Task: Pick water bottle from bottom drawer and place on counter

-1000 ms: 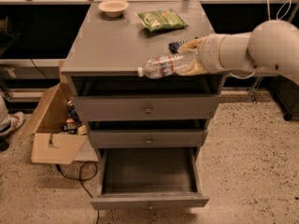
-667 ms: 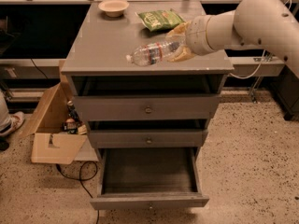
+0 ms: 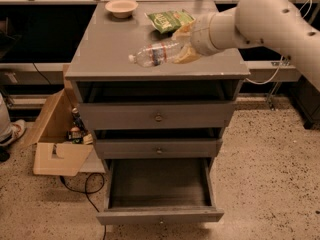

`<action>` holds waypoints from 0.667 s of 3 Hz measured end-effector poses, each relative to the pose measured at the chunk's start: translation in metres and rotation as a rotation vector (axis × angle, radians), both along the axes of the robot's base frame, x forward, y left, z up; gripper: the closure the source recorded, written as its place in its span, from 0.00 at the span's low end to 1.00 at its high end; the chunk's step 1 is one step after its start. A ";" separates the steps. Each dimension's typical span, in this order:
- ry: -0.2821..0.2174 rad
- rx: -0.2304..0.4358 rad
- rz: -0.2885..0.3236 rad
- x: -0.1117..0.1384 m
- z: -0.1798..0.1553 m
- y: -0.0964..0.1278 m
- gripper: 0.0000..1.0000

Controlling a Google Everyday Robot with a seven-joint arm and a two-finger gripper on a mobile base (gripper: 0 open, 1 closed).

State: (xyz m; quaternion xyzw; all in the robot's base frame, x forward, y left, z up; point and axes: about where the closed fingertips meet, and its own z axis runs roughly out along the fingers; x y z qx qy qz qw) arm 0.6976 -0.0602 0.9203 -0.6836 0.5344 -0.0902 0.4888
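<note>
Base of the water bottle (image 3: 155, 54) hidden within the gripper (image 3: 183, 46) over the counter (image 3: 107, 46), arm (image 3: 272, 19) cut by right edge.

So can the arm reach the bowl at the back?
Probably yes, but not to grab it: the end effector, over the counter, is shut on the water bottle. Nothing stands between it and the bowl.

counter (image 3: 105, 54): flat matte grey top with a thin front edge
bowl (image 3: 121, 7): small, pale, upright at the back left of the counter
chip bag (image 3: 170, 20): green, lying flat at the back, right of the bowl
gripper (image 3: 184, 48): over the counter's front right part, clamped on the water bottle (image 3: 156, 53)
water bottle: on its side, cap pointing left, cannot tell if it touches the top
</note>
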 end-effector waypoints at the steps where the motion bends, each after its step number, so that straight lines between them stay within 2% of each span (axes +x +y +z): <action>1: 0.033 -0.066 -0.064 0.020 -0.001 0.022 1.00; 2: 0.122 -0.051 -0.124 0.044 -0.008 0.052 1.00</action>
